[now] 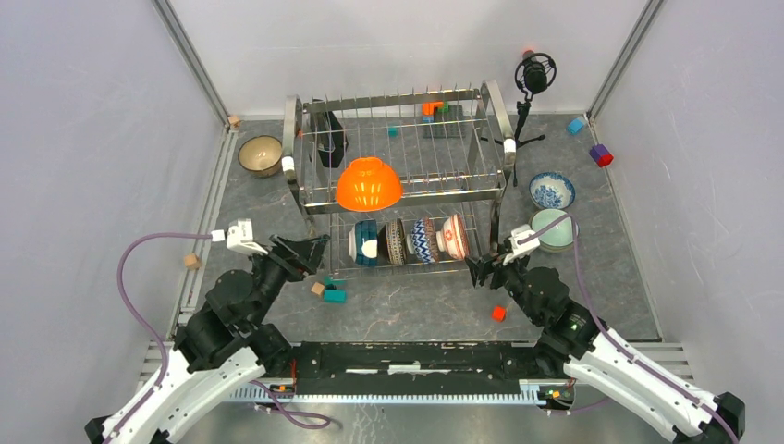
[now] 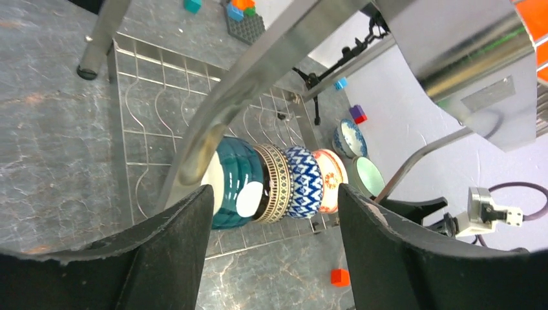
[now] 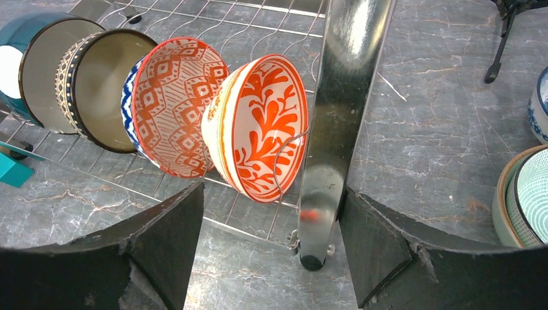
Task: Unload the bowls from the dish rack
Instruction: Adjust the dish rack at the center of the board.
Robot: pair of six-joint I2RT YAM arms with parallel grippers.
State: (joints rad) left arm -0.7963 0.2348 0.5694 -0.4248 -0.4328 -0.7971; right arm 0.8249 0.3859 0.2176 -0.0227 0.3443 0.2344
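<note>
Empty, the left tool and right tool gape wide; the right should straddle the flowered bowl, missing the rack.

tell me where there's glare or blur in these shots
left wrist: the dish rack bar near the lens is blurred and smeared with reflections, the bowls behind sharp; right wrist: a bright glare streak down the rack's upright, bowls crisp; top external: even light, soft shadows, no blur

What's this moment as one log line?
left gripper open, empty | right gripper open, empty | four round bowls in lower tier, steel wire rack
</note>
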